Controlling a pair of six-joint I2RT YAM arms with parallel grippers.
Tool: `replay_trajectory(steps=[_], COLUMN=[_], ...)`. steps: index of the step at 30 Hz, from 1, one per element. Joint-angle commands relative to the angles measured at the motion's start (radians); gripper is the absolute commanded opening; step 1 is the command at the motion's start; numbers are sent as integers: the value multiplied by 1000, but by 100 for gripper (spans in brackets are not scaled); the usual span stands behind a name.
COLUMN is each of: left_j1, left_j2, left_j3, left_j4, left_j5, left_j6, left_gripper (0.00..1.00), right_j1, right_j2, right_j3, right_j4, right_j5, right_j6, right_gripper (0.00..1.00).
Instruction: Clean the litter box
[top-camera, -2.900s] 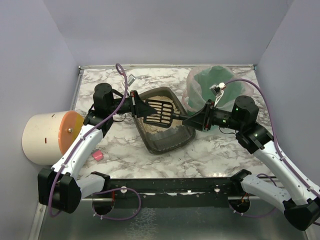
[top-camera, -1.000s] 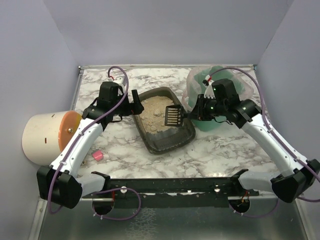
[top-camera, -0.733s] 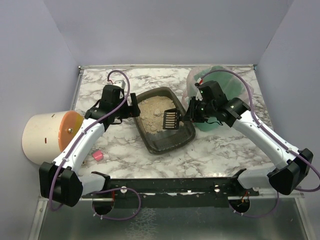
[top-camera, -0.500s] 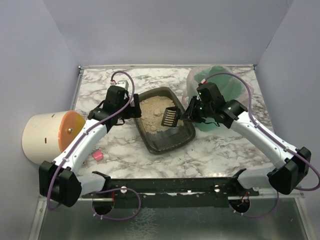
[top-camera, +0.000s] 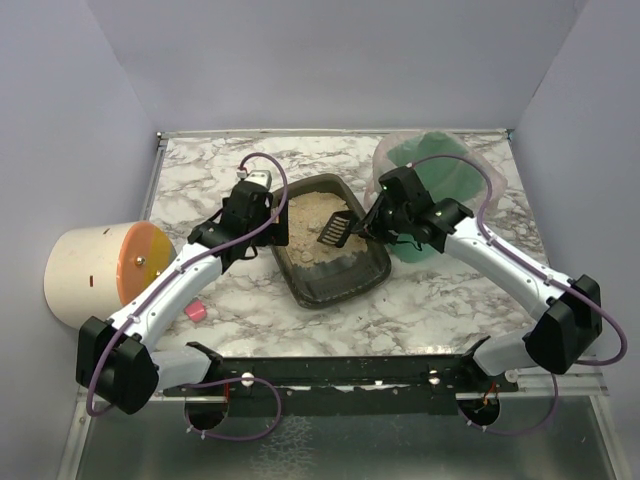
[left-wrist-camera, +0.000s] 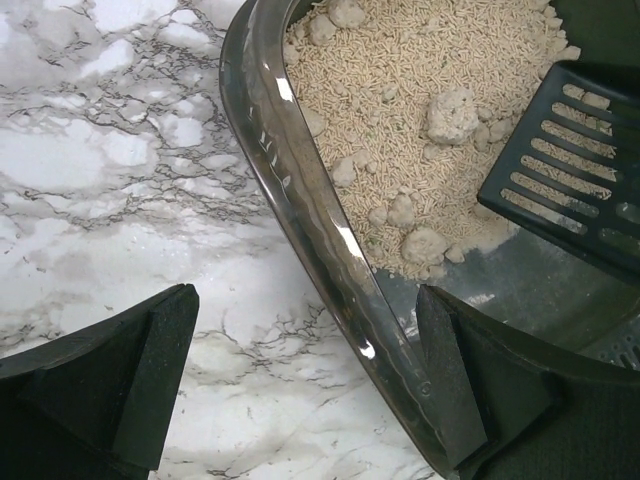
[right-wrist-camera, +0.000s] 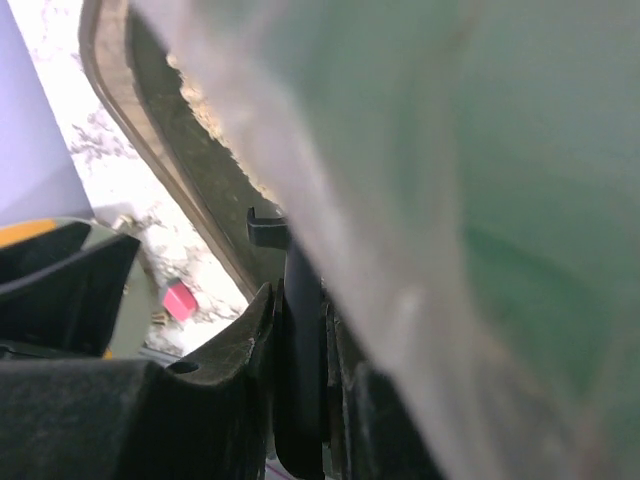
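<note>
The litter box (top-camera: 345, 288) sits near the middle of the marble table (top-camera: 450, 300), turned a little askew to its edges. Its beige litter (top-camera: 305, 212) is heaped toward the far end, with several pale clumps (left-wrist-camera: 450, 100) among the grains, and the near end shows bare dark floor. A black slotted scoop (top-camera: 335, 230) hangs over the litter, its blade tilted down toward the heap. Whether it touches the grains cannot be told. The right gripper (top-camera: 372, 222) is clamped narrowly on the scoop's handle (right-wrist-camera: 300, 380) at the box's right wall. The left gripper (left-wrist-camera: 305, 300) is spread wide and straddles the left rim (left-wrist-camera: 310, 230), one finger (left-wrist-camera: 150, 370) over the marble outside and the other finger (left-wrist-camera: 460, 380) over the inside. Contact with the rim is not clear. Just beside the box's far right corner stands a green bucket (top-camera: 440, 180) lined with a clear bag (right-wrist-camera: 330, 200). What is in it cannot be made out, and the right wrist view is nearly filled by the blurred bag. Marble shows between the box's near wall and the table's front edge, and also along its left side. A small pink object (top-camera: 195, 311) lies near the left front. A cream cylinder with an orange face (top-camera: 90, 275) sits at the table's left edge, well apart from the box.
</note>
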Motion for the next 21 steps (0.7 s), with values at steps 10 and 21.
replay_trajectory(steps=[10, 21], left_j1=[-25, -25], left_j2=[-32, -35], left_j3=[-18, -14], left_j4=[9, 8], left_j5=[-85, -78], left_j6=[30, 26], left_gripper=[99, 99], right_j1=[-3, 48], right_j2=[86, -64], right_j3=[-24, -21], right_j4=[35, -50], right_j5=[-13, 62], right_j6=[75, 24], right_gripper=[1, 1])
